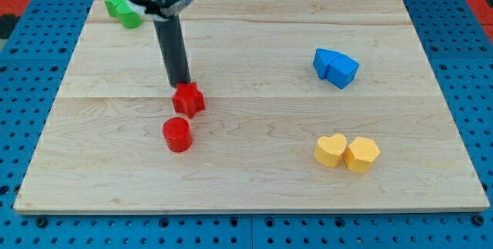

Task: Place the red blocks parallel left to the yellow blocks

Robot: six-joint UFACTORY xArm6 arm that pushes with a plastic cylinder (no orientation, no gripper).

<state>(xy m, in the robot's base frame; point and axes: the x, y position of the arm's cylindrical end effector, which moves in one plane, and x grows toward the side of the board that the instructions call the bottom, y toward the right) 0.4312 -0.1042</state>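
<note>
Camera view shows your tip (182,85), a bare rod with no gripper to open or close, touching the red star's (189,99) top edge, the red cylinder (176,135) just below. Both reds sit well left of the yellow heart (331,149) and yellow hexagon (362,154) on the tabletop (254,180). You look mid-alignment; next, nudge the star down level with the yellows.

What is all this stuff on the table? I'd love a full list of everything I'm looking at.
Red star block: 1, red, left of the board's centre, right at my tip.
Red cylinder block: 1, red, just below the star, toward the view's bottom.
Yellow heart block: 1, yellow, lower right.
Yellow hexagon block: 1, yellow, touching the heart's right side.
Blue blocks: 2, blue, upper right, pressed together; shapes hard to tell.
Green blocks: 2, green, top left corner, partly hidden by the arm.
Wooden board: 1, pale wood, under everything.
Pegboard table: 1, blue, around the board.
My tip: 1, dark rod, touching the star's top edge.
</note>
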